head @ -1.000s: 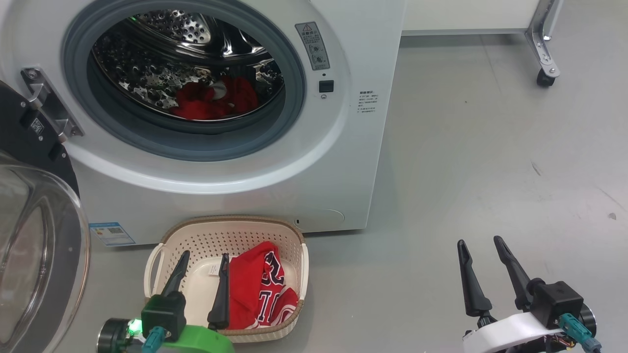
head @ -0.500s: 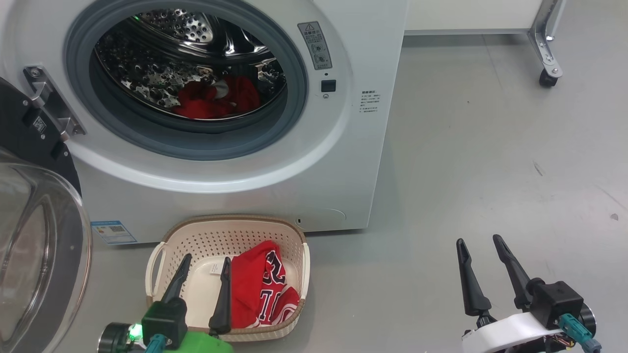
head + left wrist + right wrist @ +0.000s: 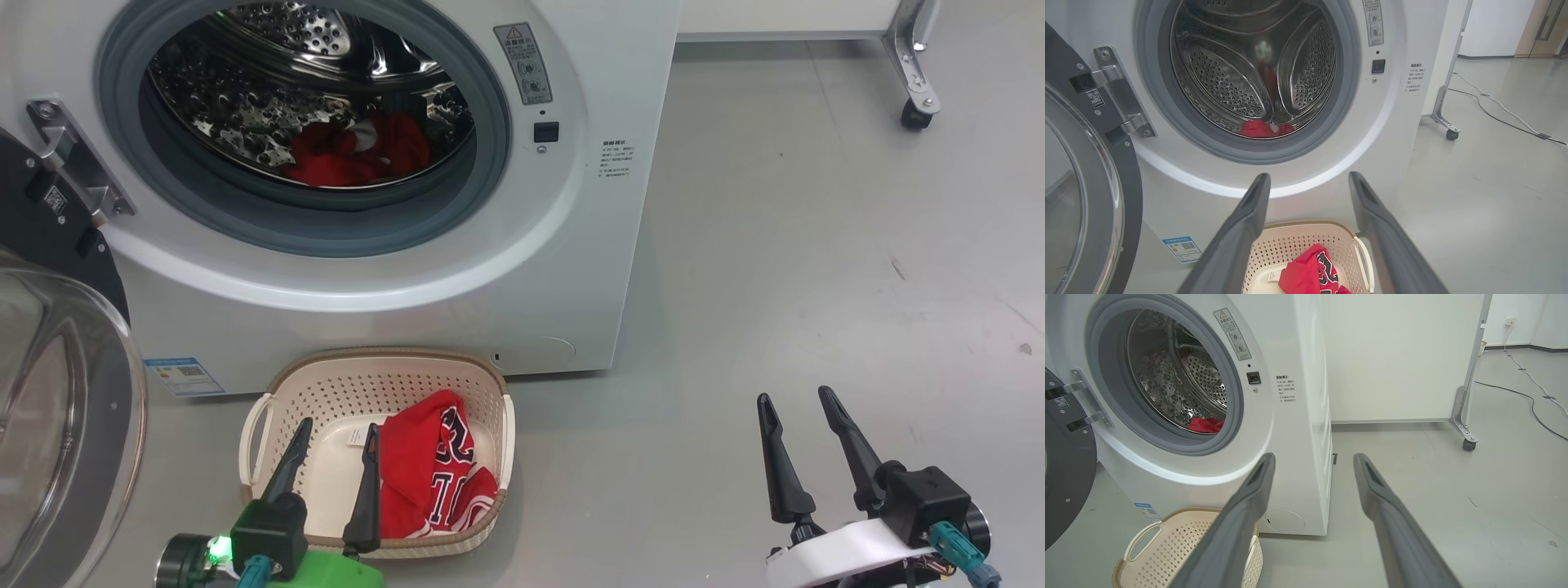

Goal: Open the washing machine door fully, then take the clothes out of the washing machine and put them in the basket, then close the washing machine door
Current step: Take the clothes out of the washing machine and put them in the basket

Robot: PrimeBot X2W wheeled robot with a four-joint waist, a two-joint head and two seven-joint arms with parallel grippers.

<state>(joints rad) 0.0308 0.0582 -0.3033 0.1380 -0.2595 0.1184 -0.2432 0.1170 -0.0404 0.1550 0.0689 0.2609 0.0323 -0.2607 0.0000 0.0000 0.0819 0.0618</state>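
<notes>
The white washing machine stands with its door swung wide open at the left. Red clothes lie at the bottom of the steel drum, also seen as red clothes through the left wrist camera. The cream basket sits on the floor before the washer, a red garment with lettering in its right half. My left gripper hovers over the basket, open and empty. My right gripper is open over bare floor to the right, holding nothing.
A white panel on a metal leg with a caster stands behind the washer's right side. A cable runs across the grey floor far right. The open door juts out at the left.
The head camera has tilted slightly, so the whole picture shifted. Both grippers stay open and hold their places; the clothes have not moved.
</notes>
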